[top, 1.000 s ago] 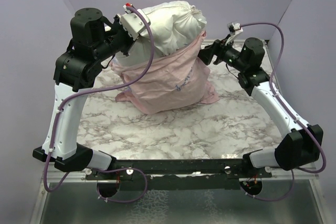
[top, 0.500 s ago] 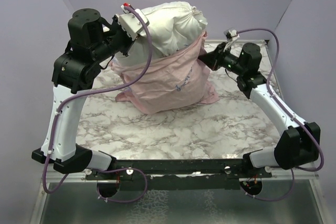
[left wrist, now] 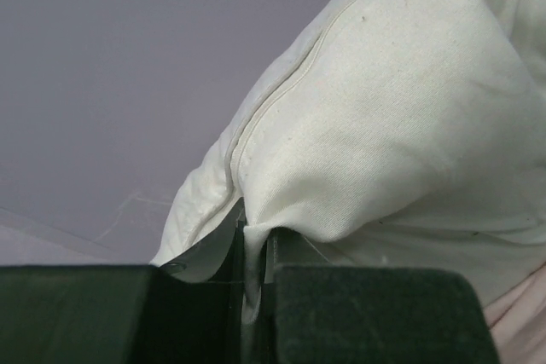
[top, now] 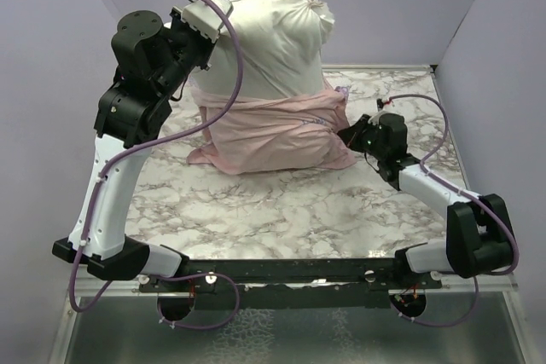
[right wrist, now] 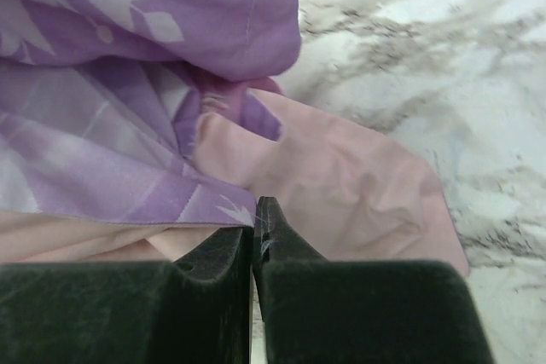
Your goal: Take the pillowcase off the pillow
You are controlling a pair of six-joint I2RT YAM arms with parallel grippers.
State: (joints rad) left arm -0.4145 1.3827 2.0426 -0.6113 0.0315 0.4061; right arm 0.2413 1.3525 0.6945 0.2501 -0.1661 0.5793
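Holding the pillow (top: 273,40) upright is the left gripper (left wrist: 253,253): it sits high at the far left, jaws clamped on a small pinch of the off-white cover just beside the seam. Upper half of the pillow is bare. The pillowcase (top: 273,130) is bunched around the lower half, pale pink lining turned outward, with its skirt spread on the marble table (top: 281,202).

The right gripper (right wrist: 254,228) is low at the right, just above the table, fingers shut on the pillowcase edge where the purple print folds over the pink lining.

Judgement: one arm lifts while the other pins the sack down, so the two pull apart. Roughly half done. Next step needs more lift or a firmer downward drag.

Risk: the left pinch is thin and may slip.
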